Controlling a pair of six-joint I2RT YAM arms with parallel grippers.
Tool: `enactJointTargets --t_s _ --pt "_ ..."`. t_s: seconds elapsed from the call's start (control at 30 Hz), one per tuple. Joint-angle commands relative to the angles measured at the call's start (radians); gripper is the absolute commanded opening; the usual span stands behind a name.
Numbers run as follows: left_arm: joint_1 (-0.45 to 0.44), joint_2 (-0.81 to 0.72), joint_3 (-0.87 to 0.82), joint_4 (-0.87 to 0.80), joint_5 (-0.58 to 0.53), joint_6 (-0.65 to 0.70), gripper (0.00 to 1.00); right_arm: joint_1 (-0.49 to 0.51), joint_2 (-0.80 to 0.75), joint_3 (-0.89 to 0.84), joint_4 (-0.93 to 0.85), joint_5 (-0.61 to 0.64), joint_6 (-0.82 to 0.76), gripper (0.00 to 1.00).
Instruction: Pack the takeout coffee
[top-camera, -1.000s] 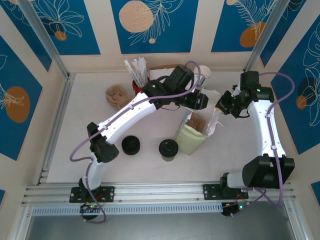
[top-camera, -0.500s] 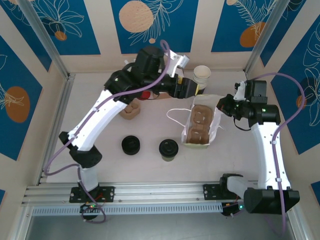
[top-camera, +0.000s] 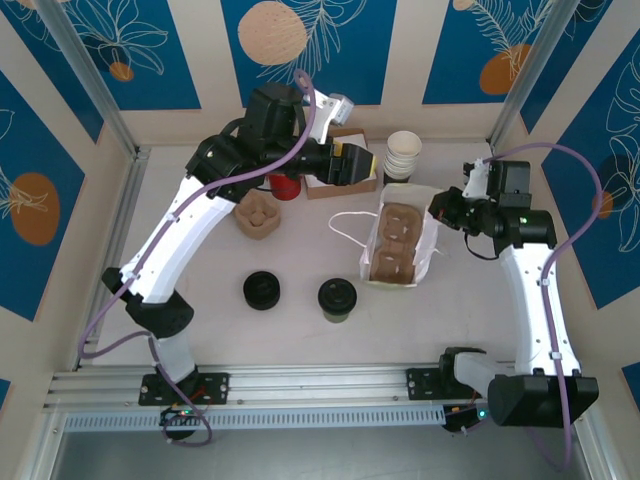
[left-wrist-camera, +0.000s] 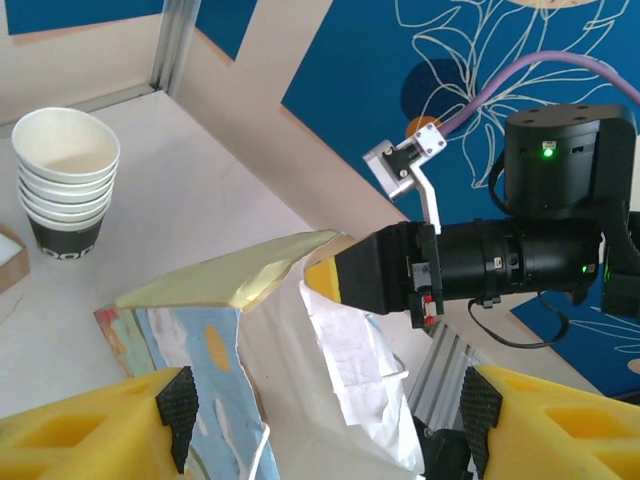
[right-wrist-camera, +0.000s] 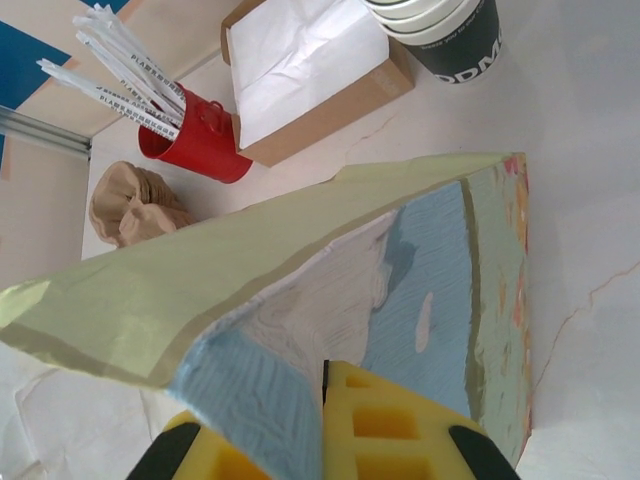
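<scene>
Top: left gripper (top-camera: 366, 163) pulled back from bag (top-camera: 429, 245), jaws apart, empty; takeout coffee (top-camera: 337, 298) stood lidded near bag — likely light, crushable, grip mid-wall gently. Left wrist: right gripper (left-wrist-camera: 320, 278) pinched bag rim. Right wrist: fingers (right-wrist-camera: 390, 430) clamped on bag edge.

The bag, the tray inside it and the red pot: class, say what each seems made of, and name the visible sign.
The bag: probably paper, matt, printed outside; it keeps sharp creases and folded edges. The tray: looks like moulded pulp, dull brown, with soft rounded cup wells. The red pot: smooth red, metal or plastic; the look leaves that open.
</scene>
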Motion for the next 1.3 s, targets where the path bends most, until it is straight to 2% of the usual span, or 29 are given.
enactJointTargets --t_s 0.0,0.1,0.23,0.47,0.73,1.0,1.07,1.17,1.27 --pt "0.010 -0.045 -0.021 -0.023 -0.035 0.038 0.71 0.009 0.014 0.040 -0.007 -0.052 -0.021 0.00" --pt "0.012 -0.068 -0.059 -0.024 -0.115 0.045 0.71 0.007 0.033 0.080 -0.052 -0.078 -0.022 0.00" --pt "0.019 -0.106 -0.145 0.000 -0.282 0.030 0.73 -0.001 0.093 0.170 -0.193 -0.085 -0.011 0.00" --pt "0.021 -0.264 -0.569 0.277 -0.440 -0.015 0.73 -0.080 0.135 0.124 -0.222 -0.153 0.037 0.00" --pt "0.016 -0.378 -0.833 0.405 -0.467 -0.037 0.73 -0.166 0.218 0.121 -0.181 -0.227 0.017 0.00" --pt "-0.008 -0.385 -0.946 0.374 -0.439 -0.076 0.80 -0.187 0.306 0.153 -0.181 -0.291 -0.042 0.00" --pt "-0.032 -0.378 -0.963 0.365 -0.416 -0.043 0.80 -0.187 0.310 0.133 -0.171 -0.308 -0.052 0.00" --pt "-0.094 -0.383 -1.010 0.378 -0.484 0.006 0.84 -0.180 0.303 0.120 -0.151 -0.302 -0.043 0.00" --pt "-0.160 -0.396 -1.061 0.401 -0.533 0.035 0.91 -0.177 0.309 0.125 -0.159 -0.302 -0.047 0.00"
